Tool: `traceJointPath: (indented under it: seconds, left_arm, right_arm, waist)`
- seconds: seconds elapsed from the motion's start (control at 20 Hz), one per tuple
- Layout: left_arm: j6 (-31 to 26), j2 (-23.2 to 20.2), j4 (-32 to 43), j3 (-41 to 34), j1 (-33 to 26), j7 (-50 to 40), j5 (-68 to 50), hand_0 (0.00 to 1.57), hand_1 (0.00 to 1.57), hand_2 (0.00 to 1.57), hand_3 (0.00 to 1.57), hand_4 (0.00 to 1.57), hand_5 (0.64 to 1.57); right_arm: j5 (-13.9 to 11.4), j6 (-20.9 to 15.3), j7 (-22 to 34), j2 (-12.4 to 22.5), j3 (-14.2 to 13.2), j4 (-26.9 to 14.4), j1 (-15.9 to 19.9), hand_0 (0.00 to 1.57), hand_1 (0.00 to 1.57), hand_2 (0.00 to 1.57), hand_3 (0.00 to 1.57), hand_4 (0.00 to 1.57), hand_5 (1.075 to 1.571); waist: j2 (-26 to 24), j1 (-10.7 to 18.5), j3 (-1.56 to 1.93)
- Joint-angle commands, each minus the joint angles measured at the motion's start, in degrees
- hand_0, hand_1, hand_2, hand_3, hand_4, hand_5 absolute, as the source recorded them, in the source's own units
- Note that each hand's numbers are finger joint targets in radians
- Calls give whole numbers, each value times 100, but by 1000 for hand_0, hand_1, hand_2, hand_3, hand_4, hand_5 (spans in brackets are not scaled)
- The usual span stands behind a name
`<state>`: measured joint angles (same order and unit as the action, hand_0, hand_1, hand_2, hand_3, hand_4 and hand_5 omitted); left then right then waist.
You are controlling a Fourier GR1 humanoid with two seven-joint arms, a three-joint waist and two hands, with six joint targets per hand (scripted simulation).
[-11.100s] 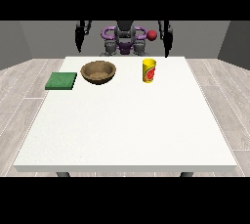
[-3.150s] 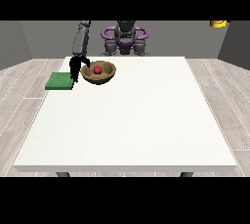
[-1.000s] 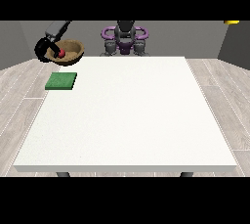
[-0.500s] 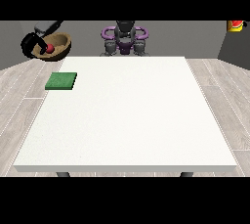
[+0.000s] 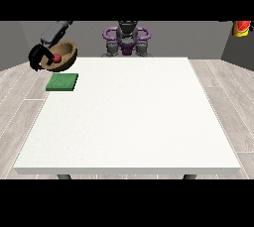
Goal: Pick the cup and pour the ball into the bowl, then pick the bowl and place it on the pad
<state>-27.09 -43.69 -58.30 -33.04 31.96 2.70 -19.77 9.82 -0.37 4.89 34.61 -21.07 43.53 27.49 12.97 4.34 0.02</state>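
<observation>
Now bowl [image 5: 63, 55] nearer pad [image 5: 62, 82].

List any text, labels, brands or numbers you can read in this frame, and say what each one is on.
None can be read.
The cup at the view's top right edge is yellow and red, but any print on it is too small to make out.
The bowl, ball, green pad and table show no markings.

Brown bowl [image 5: 63, 54] — tilted, airborne — holds red ball [image 5: 57, 58] above green pad [image 5: 62, 82].
</observation>
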Motion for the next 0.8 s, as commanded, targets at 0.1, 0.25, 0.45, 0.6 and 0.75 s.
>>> traceJointPath:
  seconds: [0.1,0.25,0.45,0.6,0.75]
  left_arm:
    - [-241,-399,474,-175,-30,257,-87,0,0,0,0,1200,1556]
    - [-118,-475,314,-146,144,50,-146,0,0,0,0,1192,1561]
    - [181,-176,-168,81,99,-225,-155,0,0,0,0,1192,1563]
    - [-44,-259,191,0,-91,130,-111,0,0,0,0,1194,1562]
    - [-50,-348,311,-47,-89,304,-107,0,0,0,0,1192,1562]
  right_arm:
    - [71,72,-222,-274,18,-148,110,1571,1571,1571,589,1004,1571]
    - [281,-163,76,-67,-317,-478,414,1571,1571,1571,875,710,1571]
    - [-10,-397,-157,298,-309,-854,407,1571,1571,1571,1087,0,1550]
    - [37,-618,11,367,-365,-731,580,1535,1535,1445,877,0,1553]
    - [106,-800,-186,18,-374,-776,616,1465,1465,1389,796,0,1539]
  waist:
    - [60,-172,-2]
    - [128,-137,-1]
    - [70,-55,3]
    - [108,-48,-3]
    - [157,-63,-2]
